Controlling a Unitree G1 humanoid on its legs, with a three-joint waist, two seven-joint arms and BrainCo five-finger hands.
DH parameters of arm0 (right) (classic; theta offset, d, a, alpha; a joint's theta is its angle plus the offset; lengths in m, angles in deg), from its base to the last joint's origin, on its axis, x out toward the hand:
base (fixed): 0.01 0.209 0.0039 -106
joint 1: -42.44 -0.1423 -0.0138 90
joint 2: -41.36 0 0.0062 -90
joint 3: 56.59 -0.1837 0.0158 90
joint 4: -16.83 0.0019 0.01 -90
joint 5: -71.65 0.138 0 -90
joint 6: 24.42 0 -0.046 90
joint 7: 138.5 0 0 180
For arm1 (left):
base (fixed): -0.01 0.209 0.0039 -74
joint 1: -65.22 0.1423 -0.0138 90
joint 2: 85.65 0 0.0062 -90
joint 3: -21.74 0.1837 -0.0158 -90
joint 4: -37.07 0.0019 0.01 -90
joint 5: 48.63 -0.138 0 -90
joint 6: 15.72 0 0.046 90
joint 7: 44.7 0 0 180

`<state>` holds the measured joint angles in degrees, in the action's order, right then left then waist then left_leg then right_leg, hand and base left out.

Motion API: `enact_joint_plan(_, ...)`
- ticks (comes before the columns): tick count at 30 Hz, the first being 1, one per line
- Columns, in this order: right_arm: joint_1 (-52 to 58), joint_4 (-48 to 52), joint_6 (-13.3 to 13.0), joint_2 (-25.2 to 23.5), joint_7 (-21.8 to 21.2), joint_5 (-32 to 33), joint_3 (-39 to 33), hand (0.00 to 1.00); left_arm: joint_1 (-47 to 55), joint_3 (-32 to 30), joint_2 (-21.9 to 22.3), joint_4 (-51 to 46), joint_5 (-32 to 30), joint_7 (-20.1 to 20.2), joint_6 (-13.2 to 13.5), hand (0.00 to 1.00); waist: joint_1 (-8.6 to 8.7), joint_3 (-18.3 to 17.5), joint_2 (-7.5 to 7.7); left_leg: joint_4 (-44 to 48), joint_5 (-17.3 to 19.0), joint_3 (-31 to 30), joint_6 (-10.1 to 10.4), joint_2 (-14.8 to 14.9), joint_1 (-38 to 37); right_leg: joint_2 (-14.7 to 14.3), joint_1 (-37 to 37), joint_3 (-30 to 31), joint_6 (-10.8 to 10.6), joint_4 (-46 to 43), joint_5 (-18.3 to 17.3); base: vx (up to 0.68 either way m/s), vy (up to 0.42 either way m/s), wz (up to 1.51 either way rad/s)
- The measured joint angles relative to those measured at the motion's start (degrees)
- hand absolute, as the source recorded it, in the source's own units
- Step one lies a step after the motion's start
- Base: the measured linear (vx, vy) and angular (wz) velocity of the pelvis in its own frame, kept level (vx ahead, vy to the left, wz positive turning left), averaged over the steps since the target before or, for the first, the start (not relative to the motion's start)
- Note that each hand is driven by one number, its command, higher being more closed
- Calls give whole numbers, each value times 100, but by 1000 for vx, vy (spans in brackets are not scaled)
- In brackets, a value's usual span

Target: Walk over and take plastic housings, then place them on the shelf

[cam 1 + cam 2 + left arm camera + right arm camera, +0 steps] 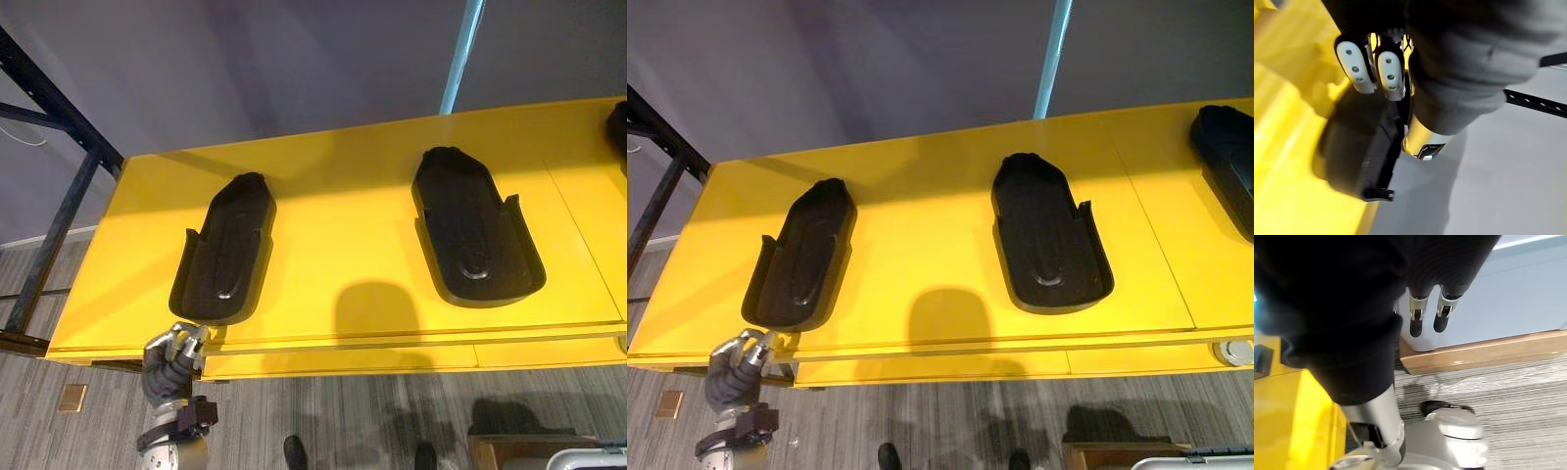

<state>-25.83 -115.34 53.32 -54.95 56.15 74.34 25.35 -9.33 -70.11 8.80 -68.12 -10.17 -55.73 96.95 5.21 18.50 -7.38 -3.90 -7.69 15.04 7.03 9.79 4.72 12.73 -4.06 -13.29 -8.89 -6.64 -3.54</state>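
Three black plastic housings lie on the yellow table [343, 245]: the left housing [227, 250], the middle housing [472, 225] and a third at the far right. My left hand [174, 357] is at the table's front edge, just below the left housing's near end. Its fingers [1355, 66] are curled, with their tips by the housing's [1361, 147] rim; I see nothing gripped. My right hand [1430, 313] hangs low in front of the table, above the carpet, with its fingers straight and nothing in them.
A third housing [1227, 147] lies at the table's far right. A black rack frame [59, 196] stands to the left. A blue pole [460, 59] rises behind the table. A wooden board [1488, 355] under a pale box lies on the carpet near my right hand.
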Motion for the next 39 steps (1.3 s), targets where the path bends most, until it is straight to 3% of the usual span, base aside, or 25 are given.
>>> enact_joint_plan(14, -186, 61, 12, -29, -16, -6, -71, 0, -622, -397, -174, 151, -150, 14, -322, 100, 40, 143, 8, 68, 2, 142, -3, 15, 0, 9, -179, 204, -6, -201, -5, -33, 17, -6)
enact_joint_plan(25, -192, 135, 33, -69, -99, -28, -95, 0, -674, -379, -171, 481, -121, 442, -431, 100, 43, 148, 17, 76, 10, 132, -7, 20, -210, 9, 45, 186, -8, -184, -9, -3, 2, 0)
enact_joint_plan(28, -191, 233, 76, -70, -85, -24, -93, 0, -760, -352, -172, 575, 93, 614, -415, 100, 47, 57, 33, 59, 9, 132, -6, 24, -296, 5, 146, 176, 3, -157, 3, -23, 10, 0)
enact_joint_plan(31, -189, 214, 102, -107, 29, -21, -96, 0, -859, -328, -174, 529, 217, 893, -224, 100, 41, -400, 101, -30, 8, 137, -6, 22, -483, -20, 389, 132, 16, 25, 34, 0, 0, 0)
enact_joint_plan(32, -190, 215, 100, -112, 38, -22, -96, 0, -870, -327, -174, 509, 225, 908, -206, 0, 40, -434, 102, -38, 8, 137, -6, 22, -501, -22, 405, 130, 15, 35, 36, 0, 0, 0)
enact_joint_plan(34, -192, 217, 71, -154, 121, -22, -105, 0, -899, -236, -168, 215, 549, 1113, -40, 0, 18, -658, 118, -96, 23, 181, 13, 21, -642, -33, 552, 134, 8, 115, 36, 9, 9, -2)
enact_joint_plan(39, -355, 219, 72, -288, 262, 1, -117, 0, -883, 308, 102, -146, 495, 1179, 98, 0, 7, -944, 169, -100, 40, 215, 34, 23, -829, -37, 759, 126, 5, 161, 37, 0, 0, 0)
